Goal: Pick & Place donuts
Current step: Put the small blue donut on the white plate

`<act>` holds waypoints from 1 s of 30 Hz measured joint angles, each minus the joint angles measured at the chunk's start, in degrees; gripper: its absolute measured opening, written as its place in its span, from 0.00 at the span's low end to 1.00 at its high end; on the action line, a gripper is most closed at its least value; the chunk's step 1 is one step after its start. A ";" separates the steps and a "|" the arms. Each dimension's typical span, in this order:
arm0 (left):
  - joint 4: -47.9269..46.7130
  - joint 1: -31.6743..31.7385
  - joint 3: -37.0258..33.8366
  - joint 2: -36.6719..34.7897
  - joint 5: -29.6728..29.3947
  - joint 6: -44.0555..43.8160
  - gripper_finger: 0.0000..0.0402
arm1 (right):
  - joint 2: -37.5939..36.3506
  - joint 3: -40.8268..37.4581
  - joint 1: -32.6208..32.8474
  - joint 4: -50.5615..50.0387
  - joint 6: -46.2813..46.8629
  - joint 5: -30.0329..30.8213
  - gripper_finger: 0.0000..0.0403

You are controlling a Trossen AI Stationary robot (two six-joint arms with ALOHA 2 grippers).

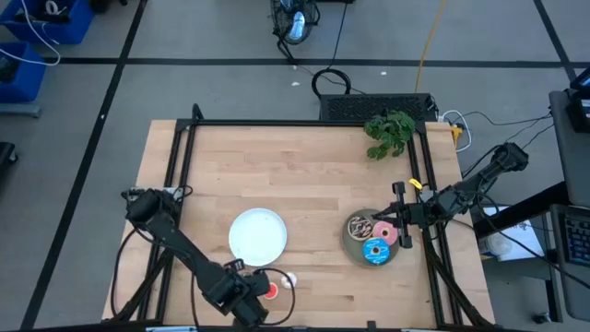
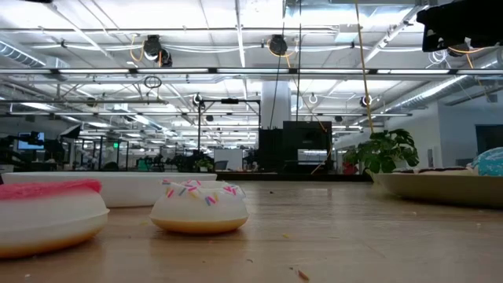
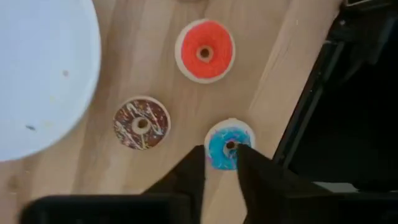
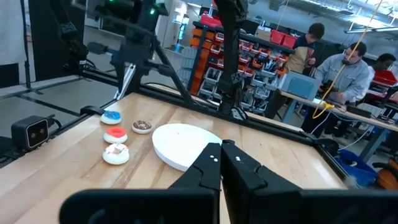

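Observation:
Four tiny donuts lie flat on the table near its near edge: blue (image 3: 225, 148), brown (image 3: 141, 122), red (image 3: 205, 51) and white-pink (image 4: 116, 152). My left gripper (image 3: 221, 163) is open and hangs over the tiny blue donut (image 4: 112, 116), one finger on either side of it, apart from it. The pink (image 1: 389, 231), blue and chocolate (image 1: 359, 226) donuts lie on the grey plate (image 1: 350, 247). My right gripper (image 4: 222, 152) is shut and empty, raised over that plate's far right rim (image 1: 387, 219).
The round white plate (image 1: 258, 235) sits just beyond the tiny donuts. A green plant sprig (image 1: 389, 132) lies at the far right. Black frame rails (image 1: 180, 175) run along the table's left, far and right sides. People sit at desks (image 4: 348, 68) beyond the table.

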 joint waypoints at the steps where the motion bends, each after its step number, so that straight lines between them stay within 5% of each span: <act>1: 0.55 -0.19 -0.01 0.49 0.25 -0.88 0.27 | -0.01 0.00 0.00 0.01 -0.13 0.01 0.00; 12: 10.03 -3.56 -0.01 5.68 -0.27 -6.78 0.64 | 0.02 0.00 0.00 0.01 -1.99 -0.01 0.00; 30: 5.31 -4.36 -1.65 6.55 -1.50 -19.33 0.76 | 0.02 0.00 -0.02 0.07 -7.77 -0.01 0.00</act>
